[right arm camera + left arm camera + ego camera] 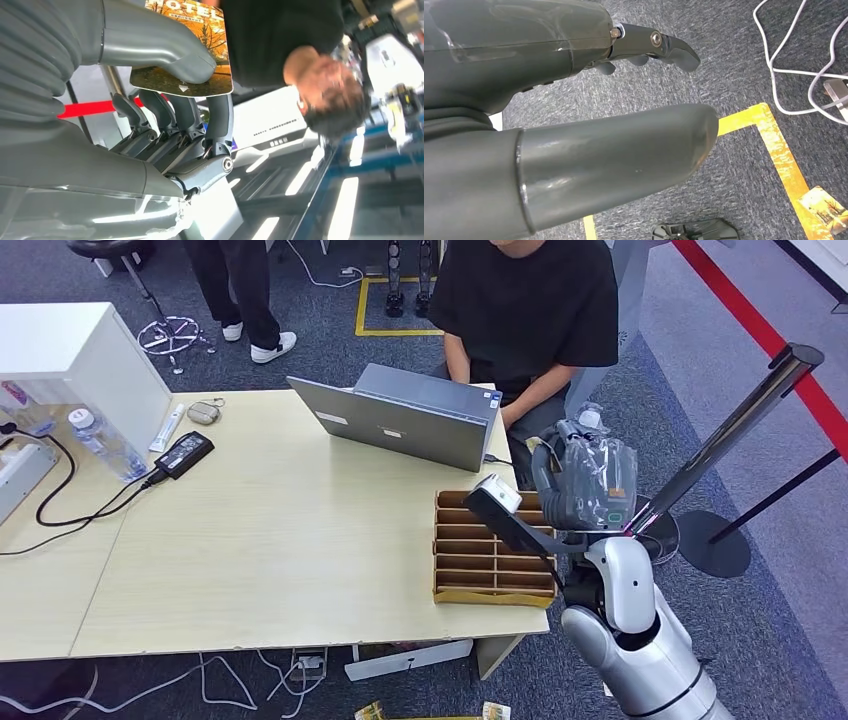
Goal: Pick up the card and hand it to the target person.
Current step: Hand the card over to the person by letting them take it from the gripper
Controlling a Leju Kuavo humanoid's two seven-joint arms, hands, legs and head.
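Pinching the card between thumb and fingers of my right hand, I have it raised at the table's near right corner, its face turned away from the seated person. To finish the handover well, I judge I should extend slowly toward that person's hands, keep the card level, and loosen only once they grip it; releasing early would drop it. My left hand hangs by the floor, holding nothing, fingers loosely apart. Counting outward: one card held, one wooden slotted tray just beside my arm, one laptop, one seated person, and a second person standing beyond.
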